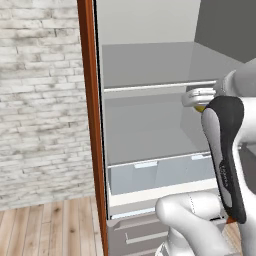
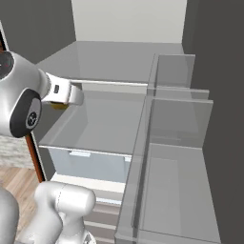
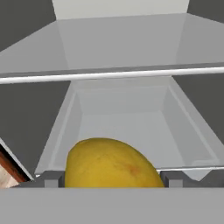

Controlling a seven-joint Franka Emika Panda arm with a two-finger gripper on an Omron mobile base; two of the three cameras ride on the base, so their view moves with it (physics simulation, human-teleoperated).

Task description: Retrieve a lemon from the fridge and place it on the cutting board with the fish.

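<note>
Lemon point(image 3: 111, 164) sits between the two dark fingertips point(image 3: 51, 180) of the end effector point(image 3: 110, 181), seen close in the hand view. Its long axis runs across that view, from one fingertip toward the other, with the rounded top bulging upward between them. Fingers stand apart at about the fruit's width, one at each end of it; whether they press on the skin or merely flank it cannot be told.

Fridge point(image 1: 150, 130) is open, pale grey inside. From the left base view the arm reaches in at the level of a middle shelf point(image 1: 150, 132), and a sliver of yellow shows just under the white hand. The right base view gives the same: a scrap of yellow under the hand at the left side of the shelf, near its front edge.

Below that shelf lies a clear drawer point(image 1: 160, 172) with a pale handle. A brown wooden panel point(image 1: 90, 100) edges the fridge on its left, with a whitish brick wall point(image 1: 40, 100) and plank floor point(image 1: 50, 227) beyond it.
</note>
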